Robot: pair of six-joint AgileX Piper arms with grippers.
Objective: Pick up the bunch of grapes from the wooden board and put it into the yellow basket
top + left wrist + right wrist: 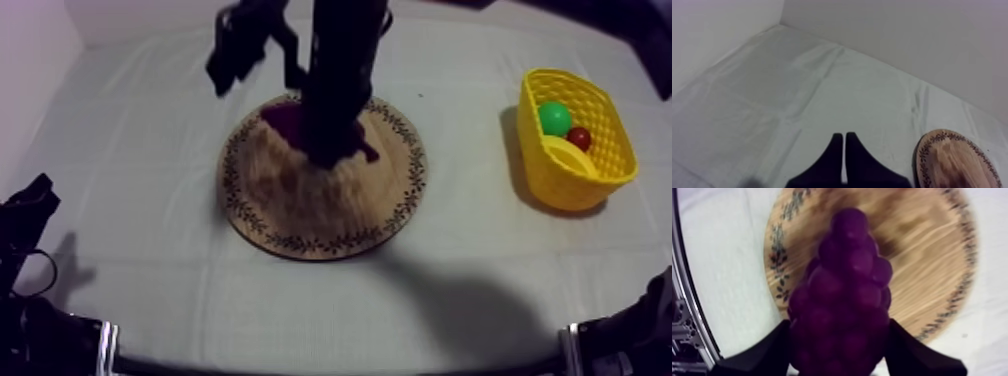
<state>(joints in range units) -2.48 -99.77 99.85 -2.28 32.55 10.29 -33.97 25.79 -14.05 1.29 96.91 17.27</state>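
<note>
A purple bunch of grapes [844, 288] sits between the two black fingers of my right gripper [839, 334], which is shut on it over the round wooden board [922, 263]. From above, that arm reaches down over the board [290, 205]. The gripper [330, 150] is at the board's far half, and part of the grapes [284, 122] shows beside it. The yellow basket [610, 125] stands at the right of the table. My left gripper [844, 139] is shut on nothing, low at the left [30, 200], with the board's edge [957, 160] close by.
In the basket lie a green ball [555, 118], a small red fruit [579, 137] and a yellow banana [565, 156]. Grey-white cloth [470, 270] stretches between board and basket. A wall [897, 35] rises behind the table's far edge.
</note>
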